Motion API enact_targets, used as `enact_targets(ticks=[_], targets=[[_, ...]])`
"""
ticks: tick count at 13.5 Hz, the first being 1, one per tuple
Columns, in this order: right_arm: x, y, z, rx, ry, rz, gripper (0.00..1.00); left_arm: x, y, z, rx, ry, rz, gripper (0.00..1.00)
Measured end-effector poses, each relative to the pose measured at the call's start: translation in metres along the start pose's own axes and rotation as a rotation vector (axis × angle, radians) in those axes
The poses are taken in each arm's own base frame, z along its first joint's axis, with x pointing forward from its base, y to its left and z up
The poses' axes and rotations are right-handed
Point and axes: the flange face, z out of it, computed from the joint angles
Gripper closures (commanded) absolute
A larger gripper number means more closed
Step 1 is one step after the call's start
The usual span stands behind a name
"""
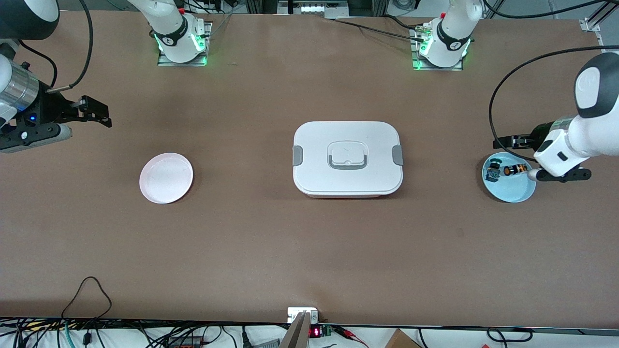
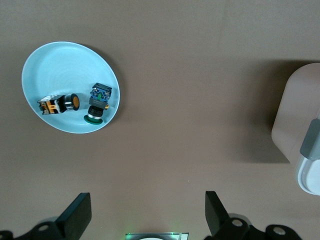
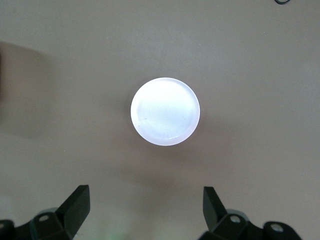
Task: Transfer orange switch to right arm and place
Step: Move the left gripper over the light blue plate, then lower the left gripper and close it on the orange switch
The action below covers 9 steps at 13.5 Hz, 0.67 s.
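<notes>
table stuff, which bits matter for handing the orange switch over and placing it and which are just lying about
Part of the job:
- orange switch, lying in the blue plate
- left gripper, open, up in the air near the blue plate
- right gripper, open, waiting above the pink plate
- pink plate, probably where it goes

Lying about:
- green switch, same blue plate
- white lidded box, mid-table

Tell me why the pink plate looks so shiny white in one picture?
In the right wrist view, glare washes the pink plate nearly white, with a soft shadow on the table under it. In the front view the same plate shows its pale pink colour. In the left wrist view the blue plate is evenly lit, and the orange switch in it looks sharp.
</notes>
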Motion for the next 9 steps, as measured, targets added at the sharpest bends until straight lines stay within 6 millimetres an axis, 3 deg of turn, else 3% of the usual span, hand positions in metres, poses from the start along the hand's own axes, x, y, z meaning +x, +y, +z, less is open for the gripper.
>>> enact_targets(ticks=[5, 9], targets=[[0.000, 0.000, 0.000, 0.000, 0.000, 0.000, 0.00, 0.016, 0.005, 0.028, 0.003, -0.052, 0.009, 0.00], [0.000, 0.000, 0.000, 0.000, 0.000, 0.000, 0.00, 0.019, 0.002, 0.030, 0.005, -0.056, 0.004, 0.00]])
